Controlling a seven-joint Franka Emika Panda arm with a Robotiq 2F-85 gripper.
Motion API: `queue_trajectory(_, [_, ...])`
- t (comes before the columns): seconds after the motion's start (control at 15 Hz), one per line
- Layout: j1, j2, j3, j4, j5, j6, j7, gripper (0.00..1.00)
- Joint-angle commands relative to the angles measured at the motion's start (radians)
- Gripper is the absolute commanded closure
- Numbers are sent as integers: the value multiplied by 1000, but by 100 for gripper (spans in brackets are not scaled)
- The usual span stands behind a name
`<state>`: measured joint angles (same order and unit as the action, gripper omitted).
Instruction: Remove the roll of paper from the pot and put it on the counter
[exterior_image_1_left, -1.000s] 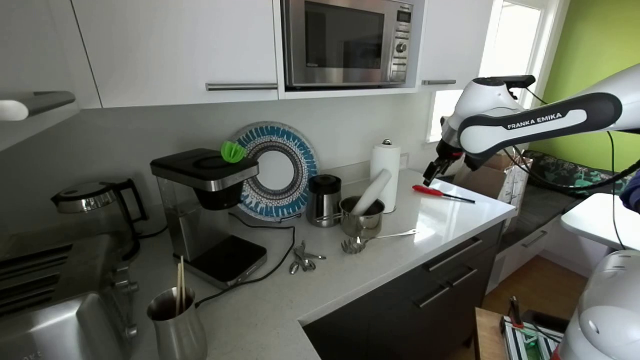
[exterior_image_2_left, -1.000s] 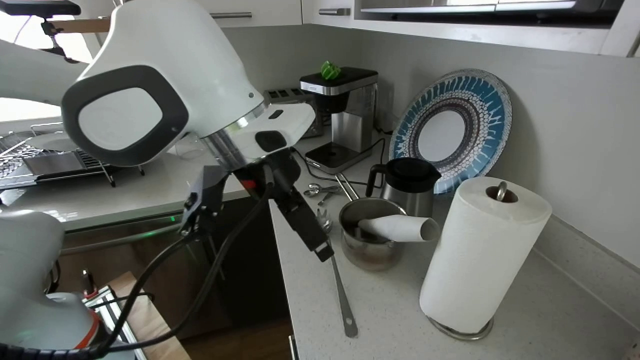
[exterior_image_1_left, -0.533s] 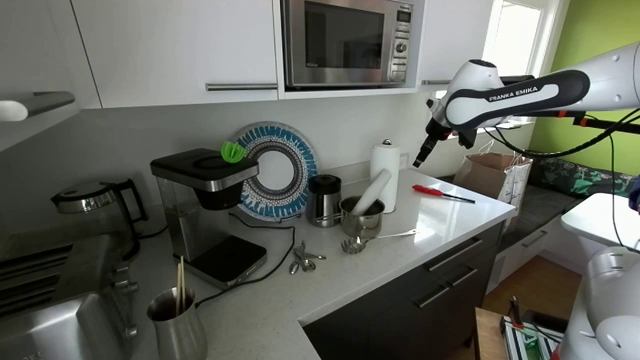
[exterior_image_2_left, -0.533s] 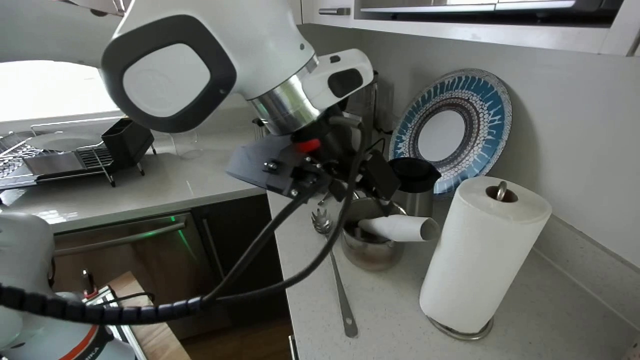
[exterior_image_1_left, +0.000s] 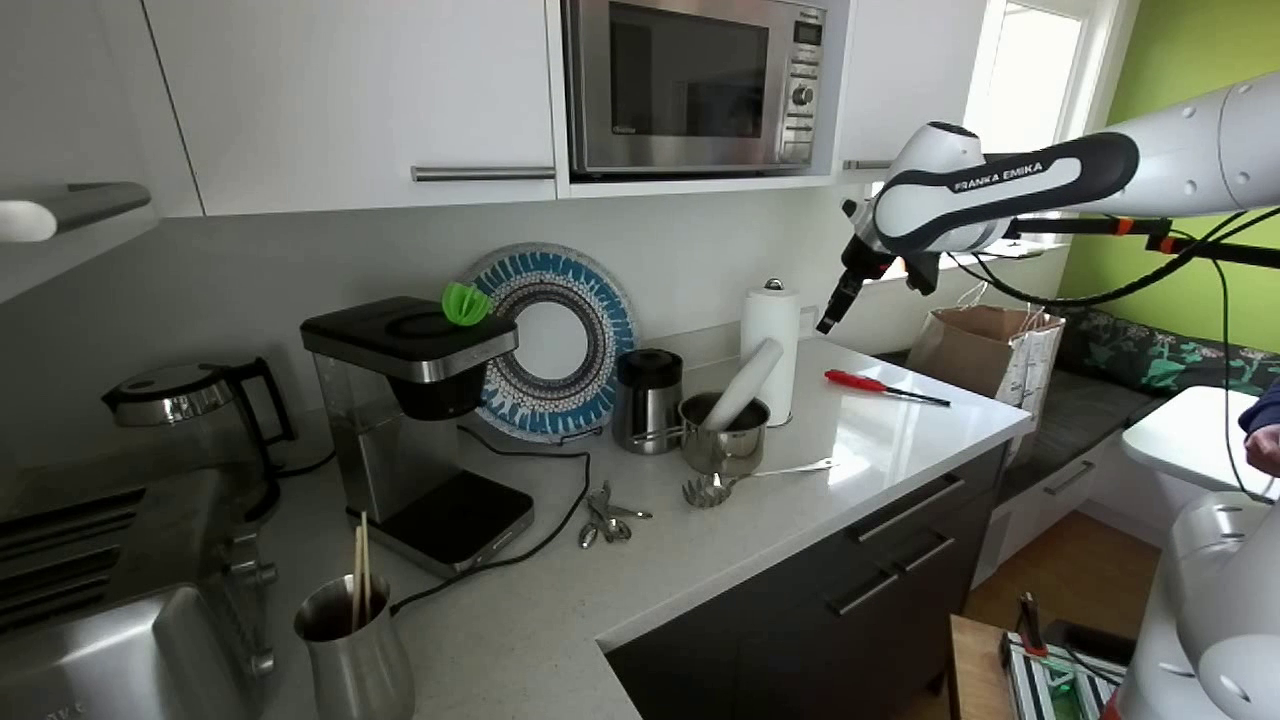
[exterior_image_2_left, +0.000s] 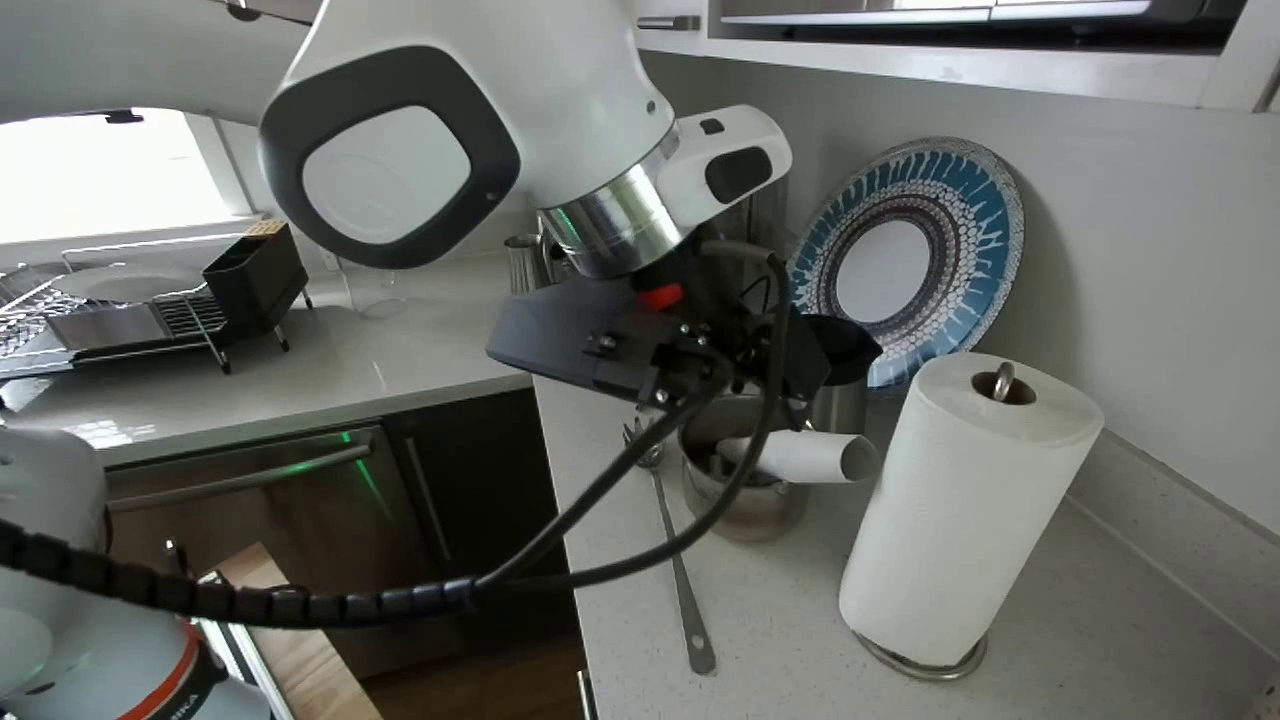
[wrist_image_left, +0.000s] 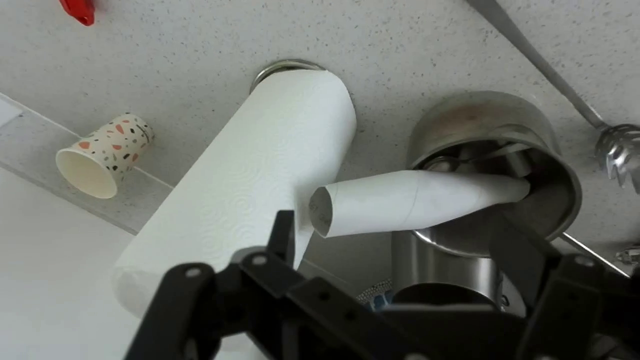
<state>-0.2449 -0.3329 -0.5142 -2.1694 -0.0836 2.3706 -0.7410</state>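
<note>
The roll of paper is a slim white tube leaning in the small steel pot. Its open end sticks out over the rim towards the towel roll. The tube and pot also show in an exterior view, partly behind my arm's cable. In the wrist view, the tube lies across the pot's mouth, with the pot also holding metal utensils. My gripper is open and empty, fingers spread, with the tube beyond them. In an exterior view, my gripper is above the pale counter.
A standing paper towel roll is beside the tube's open end. A steel jug stands right behind the pot. A serving fork lies in front. A patterned cup and a red-handled tool are also on the counter.
My arm has swung towards the pot, rightward in one exterior view and leftward in another, mostly in the first half second. The gripper is higher. The tube and pot have not moved.
</note>
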Motion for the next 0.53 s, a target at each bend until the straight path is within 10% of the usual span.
queue_trajectory(0.0, [32,69,-73,21,146,6,-170,0])
queue_trajectory(0.47, [-16,151,-82,45,252,-1,-208,0])
